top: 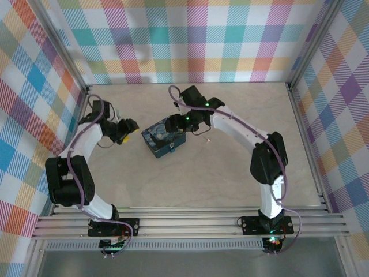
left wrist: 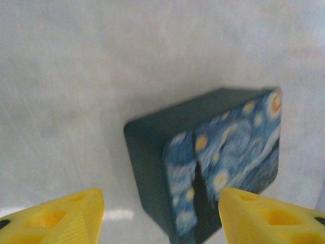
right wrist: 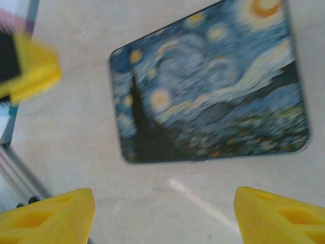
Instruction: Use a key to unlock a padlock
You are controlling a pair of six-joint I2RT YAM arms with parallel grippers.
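Top external shows us the box lying painted face up on the surface between the arms, and from the wrist views we see the left end effector and the right end effector both spread apart, gripping nothing.

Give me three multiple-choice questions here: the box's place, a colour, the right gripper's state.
1. Where does the box lie?
A) against the back wall
B) in the table's middle
C) on the near rail
2. What colour are the left gripper's fingers?
A) red
B) white
C) yellow
3. The right gripper is:
A) open above the box
B) shut on the padlock
C) shut on a key
Answers: 1 B, top view shows it central; 2 C, wrist view shows yellow; 3 A, fingers apart, nothing between.
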